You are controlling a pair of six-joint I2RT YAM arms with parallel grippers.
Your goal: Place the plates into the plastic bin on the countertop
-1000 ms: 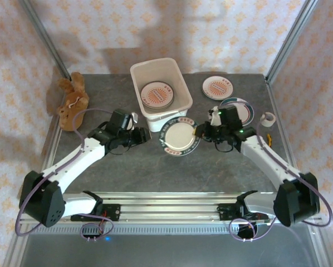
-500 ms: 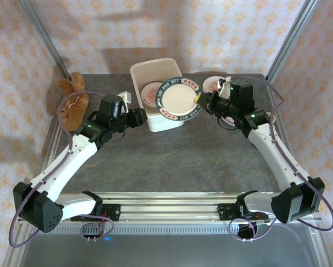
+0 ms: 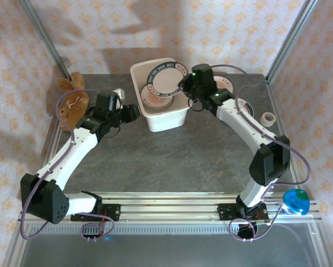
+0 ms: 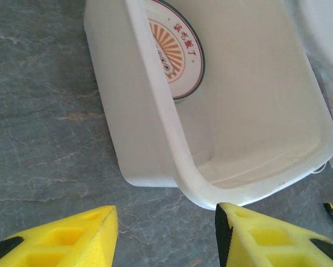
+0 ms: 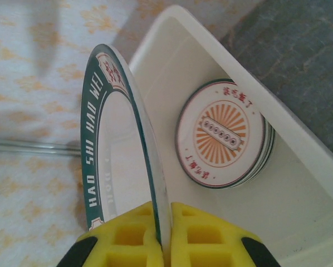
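Teal-rimmed plate [image 5: 119,167] is up off the counter [image 3: 172,161], now tilted over the bin [image 3: 165,118]. Right hand [image 5: 163,222] clamped on its rim; left hand [image 4: 163,219] apart, empty. Stiff, slick, breakable: keep the rim grip.

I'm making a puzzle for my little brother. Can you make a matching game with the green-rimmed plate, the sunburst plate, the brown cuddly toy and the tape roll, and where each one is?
Things
1. green-rimmed plate
2. sunburst plate
3. brown cuddly toy
4. tape roll

Places
A. at the right edge of the countertop
B. inside the plastic bin
C. pinched on its edge in the right tool, over the bin
D. at the left edge of the countertop

Pairs: 1-C, 2-B, 3-D, 4-A
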